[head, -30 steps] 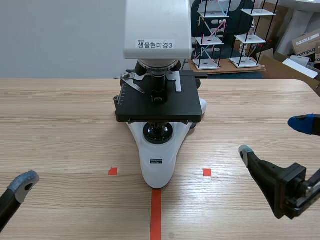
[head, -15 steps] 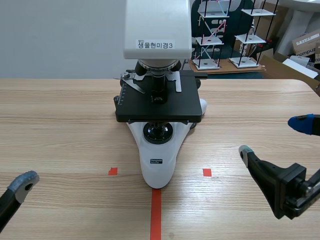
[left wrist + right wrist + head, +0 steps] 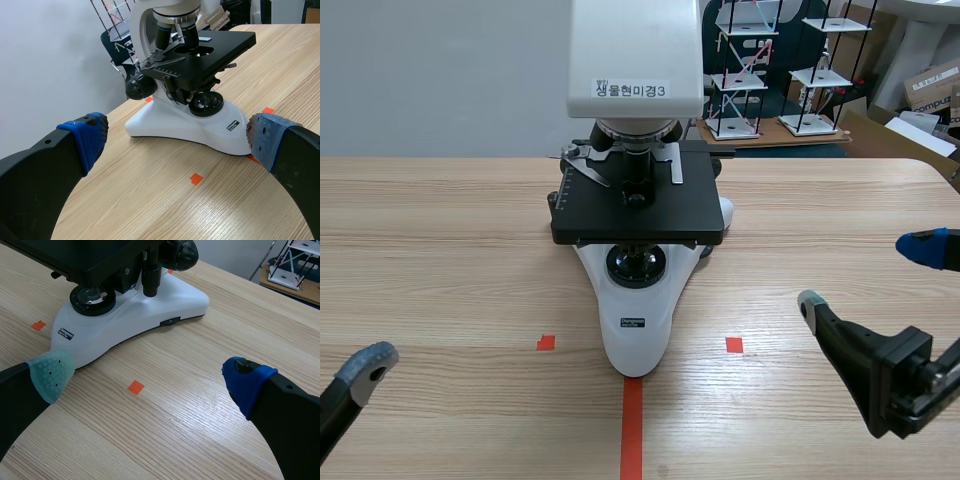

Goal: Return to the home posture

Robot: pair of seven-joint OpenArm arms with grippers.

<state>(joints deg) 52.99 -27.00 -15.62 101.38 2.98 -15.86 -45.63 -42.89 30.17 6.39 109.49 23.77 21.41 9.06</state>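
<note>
Looks like a lab or school science room to me. A white-and-black microscope (image 3: 638, 200) with a Korean inventory label (image 3: 632, 89) numbered 3 stands on my wooden table (image 3: 440, 250), which carries orange-red tape marks (image 3: 632, 430) like a test bench. Behind it are rod-and-plate structure models (image 3: 740, 70) on a low shelf and cardboard boxes (image 3: 932, 85). Plain pale wall (image 3: 440, 70), nothing homely.

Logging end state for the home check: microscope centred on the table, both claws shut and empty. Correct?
No: the claws are open, not shut. The left wrist view shows the left claw spread wide apart; the right wrist view shows the right claw likewise. The rest stands.
</note>
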